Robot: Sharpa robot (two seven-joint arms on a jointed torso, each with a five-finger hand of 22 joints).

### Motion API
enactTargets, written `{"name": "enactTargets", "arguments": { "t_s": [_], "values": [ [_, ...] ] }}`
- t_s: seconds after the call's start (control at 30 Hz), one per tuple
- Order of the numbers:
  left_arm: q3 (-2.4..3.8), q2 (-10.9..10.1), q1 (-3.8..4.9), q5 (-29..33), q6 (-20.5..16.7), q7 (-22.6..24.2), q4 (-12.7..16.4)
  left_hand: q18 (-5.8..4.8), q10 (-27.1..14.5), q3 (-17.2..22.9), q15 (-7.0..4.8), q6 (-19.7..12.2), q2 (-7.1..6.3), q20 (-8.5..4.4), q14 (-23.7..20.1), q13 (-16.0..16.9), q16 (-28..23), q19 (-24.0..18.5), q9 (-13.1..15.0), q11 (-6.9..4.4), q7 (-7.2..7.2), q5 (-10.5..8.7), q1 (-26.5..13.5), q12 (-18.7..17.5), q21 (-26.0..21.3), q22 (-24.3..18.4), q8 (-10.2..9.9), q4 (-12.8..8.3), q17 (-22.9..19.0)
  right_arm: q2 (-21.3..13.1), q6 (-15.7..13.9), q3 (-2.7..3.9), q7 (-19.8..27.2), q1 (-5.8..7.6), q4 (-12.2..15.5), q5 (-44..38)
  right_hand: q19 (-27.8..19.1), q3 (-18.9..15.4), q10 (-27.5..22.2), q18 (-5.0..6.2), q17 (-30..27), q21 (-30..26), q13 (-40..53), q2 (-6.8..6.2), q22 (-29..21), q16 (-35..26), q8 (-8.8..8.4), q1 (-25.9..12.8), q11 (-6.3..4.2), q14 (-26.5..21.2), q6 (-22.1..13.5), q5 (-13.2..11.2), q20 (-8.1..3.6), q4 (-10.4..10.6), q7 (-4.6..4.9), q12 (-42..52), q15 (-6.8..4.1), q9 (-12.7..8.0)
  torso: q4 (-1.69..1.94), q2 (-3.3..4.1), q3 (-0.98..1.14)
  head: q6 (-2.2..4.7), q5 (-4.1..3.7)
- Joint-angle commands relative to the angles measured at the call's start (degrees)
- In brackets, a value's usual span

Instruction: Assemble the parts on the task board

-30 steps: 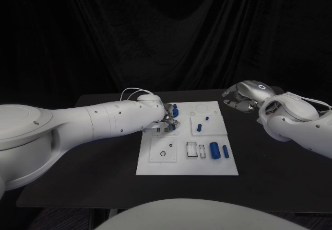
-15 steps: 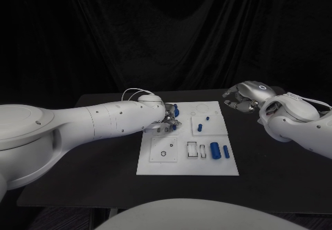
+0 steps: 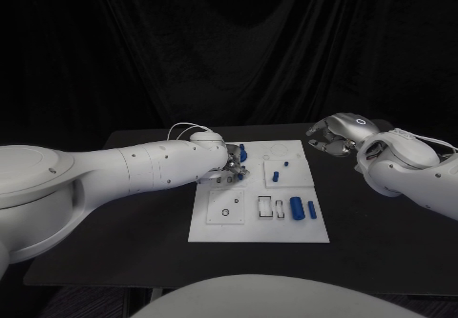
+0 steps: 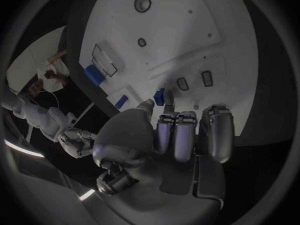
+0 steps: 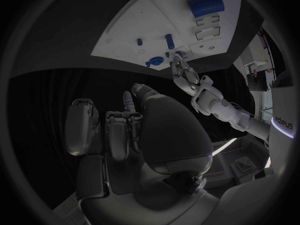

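The white task board [image 3: 250, 225] lies mid-table. My left hand [image 3: 231, 169] is low over the board's far left section and pinches a small blue part [image 4: 159, 96] between thumb and a finger, just above the board [image 4: 187, 30] beside two small rectangular slots [image 4: 182, 83]. A taller blue part [image 3: 241, 154] stands just beyond that hand. My right hand [image 3: 329, 140] hovers off the board's far right corner with its fingers curled in. Its wrist view shows nothing held in the fingers.
Other blue parts lie on the board: a thick cylinder [image 3: 297, 207] with a thin rod [image 3: 311, 210] beside it at the near right, and two small pegs [image 3: 274, 176] near the middle. Bare black table [image 3: 382, 232] surrounds the board.
The left hand's fingers have shifted slightly over the board's far left section. The right hand has hardly moved.
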Motion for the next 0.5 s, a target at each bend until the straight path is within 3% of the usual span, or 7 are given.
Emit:
{"name": "enactTargets", "arguments": {
  "t_s": [0.03, 0.5],
  "values": [
    [0.05, 0.0, -0.14, 0.1, 1.0, 0.2, 0.1, -0.71, 6.2, 0.3, -0.21, 0.3, -0.62, 0.11, 6.0, 15.1, 0.4, -0.2, 0.1, 0.04, 0.07, -0.32, 0.0, 0.2, -0.4, 3.0, -0.3, -0.1, 15.1, 0.0, 0.5, 0.04, -0.3, -0.18, -0.1, -0.2, -0.3, 0.4, 5.1, 0.74, 15.1, -0.3, 14.3, 0.24, 10.5, 0.1, -0.29, 0.0, 0.4, 6.0, 0.4, 0.4, 0.08, 0.0, 0.02, -0.3, 0.42, -0.1, -0.06, 0.0, 0.0, -0.01, 0.06],
    [0.05, 0.2, -0.35, 0.1, 1.4, 1.2, -0.2, -0.69, 6.2, 2.8, -0.36, 0.9, -1.56, -0.02, 6.0, 15.1, 0.4, -0.2, 0.6, -0.15, -0.16, 0.46, 1.0, 0.2, -0.6, 3.0, -1.8, -2.5, 15.1, 0.1, 0.7, 0.04, -0.4, -0.22, -0.1, -0.2, -0.4, 0.5, 5.0, 0.77, 15.0, -0.4, 14.2, 0.2, 10.5, 0.1, -0.35, -0.1, 0.4, 6.0, 0.3, 0.4, 0.08, 0.0, 0.03, -0.3, 0.42, -0.1, -0.03, 0.04, 0.03, -0.01, 0.21]
  ]
}}
